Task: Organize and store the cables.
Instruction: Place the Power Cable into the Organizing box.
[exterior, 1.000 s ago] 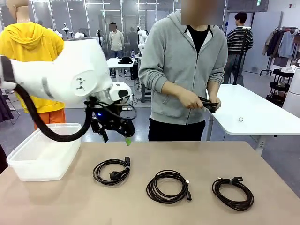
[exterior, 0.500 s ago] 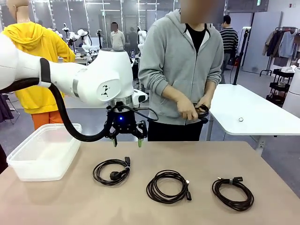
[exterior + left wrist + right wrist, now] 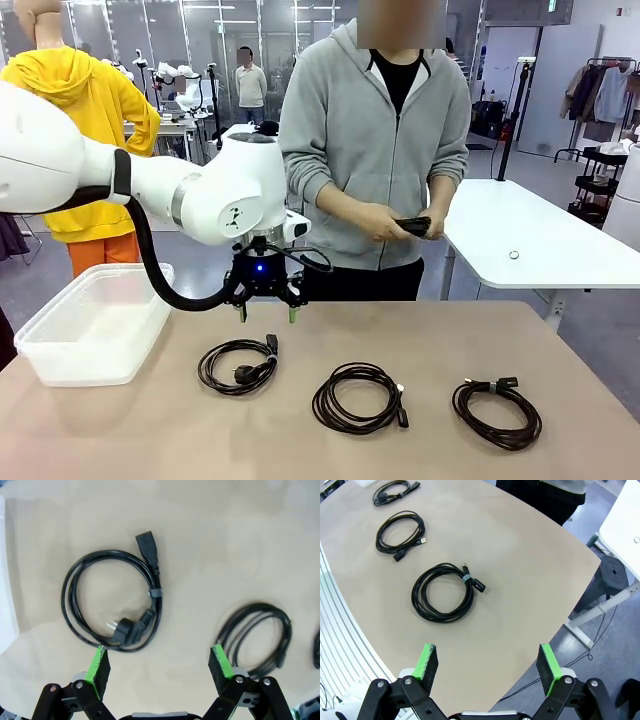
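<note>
Three coiled black cables lie in a row on a tan table (image 3: pixel 430 335), well apart: a left coil (image 3: pixel 243 375), a middle coil (image 3: pixel 320 399) and a right coil (image 3: pixel 497 384). The left gripper (image 3: pixel 267 315) hangs well above the table behind the left coil, pointing down, jaws wide apart and empty. The right gripper (image 3: pixel 487 662) is also spread wide and empty — high over the table's edge, near the right coil. A clear plastic tub (image 3: pixel 80 360) sits at the table's left end. Across the table, a person's hands (image 3: pixel 385 225) hold a fourth cable (image 3: pixel 412 224).
</note>
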`<state>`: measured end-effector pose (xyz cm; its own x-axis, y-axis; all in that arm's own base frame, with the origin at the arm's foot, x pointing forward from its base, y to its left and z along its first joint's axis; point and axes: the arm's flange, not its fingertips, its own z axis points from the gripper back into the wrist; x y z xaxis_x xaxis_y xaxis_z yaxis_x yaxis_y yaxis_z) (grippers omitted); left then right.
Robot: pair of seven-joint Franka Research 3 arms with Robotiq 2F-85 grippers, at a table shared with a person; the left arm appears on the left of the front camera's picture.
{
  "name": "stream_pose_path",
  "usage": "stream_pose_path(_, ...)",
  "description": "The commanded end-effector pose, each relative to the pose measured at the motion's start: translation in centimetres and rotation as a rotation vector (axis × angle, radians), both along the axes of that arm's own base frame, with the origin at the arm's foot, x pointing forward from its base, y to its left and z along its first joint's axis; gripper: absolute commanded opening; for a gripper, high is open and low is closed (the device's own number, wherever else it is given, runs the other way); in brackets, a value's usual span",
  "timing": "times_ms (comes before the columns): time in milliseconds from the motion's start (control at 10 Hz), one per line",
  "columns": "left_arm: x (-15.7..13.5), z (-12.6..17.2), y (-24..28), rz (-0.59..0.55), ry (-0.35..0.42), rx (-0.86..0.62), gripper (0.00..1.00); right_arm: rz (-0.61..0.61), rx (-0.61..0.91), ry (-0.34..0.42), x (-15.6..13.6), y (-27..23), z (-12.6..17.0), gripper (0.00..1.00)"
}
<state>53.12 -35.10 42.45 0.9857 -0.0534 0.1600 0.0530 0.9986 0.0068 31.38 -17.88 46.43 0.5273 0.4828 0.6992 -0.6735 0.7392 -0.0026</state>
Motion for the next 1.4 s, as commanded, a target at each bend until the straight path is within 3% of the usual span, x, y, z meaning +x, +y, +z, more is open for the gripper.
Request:
stream_pose_path(0,1.2,-2.3,0.3,0.012,-0.009,-0.024,1.0,0.004,0.001,-0.012,0.1,-0.1,0.0,1.0)
stream_pose_path(400,3.8,-7.0,1.2,0.02,0.006,-0.019,1.0,0.004,0.001,-0.012,0.1,-0.1,0.0,1.0)
stream_pose_path(700,3.5,-8.9,0.9,0.011,0.097,-0.023,1.0,0.004,0.001,-0.012,0.1,-0.1,0.0,1.0)
stream_pose_path(800,3.2,-9.1,1.1,0.009,0.101,-0.013,1.0,0.004,0.001,-0.012,0.1,-0.1,0.0,1.0)
stream_pose_path(900,3.1,-8.8,1.0,0.03,0.052,-0.01,1.0,0.004,0.001,-0.012,0.1,-0.1,0.0,1.0)
stream_pose_path(1300,3.0,-9.2,0.8,0.028,0.064,-0.008,1.0,0.004,0.001,-0.012,0.1,-0.1,0.0,1.0)
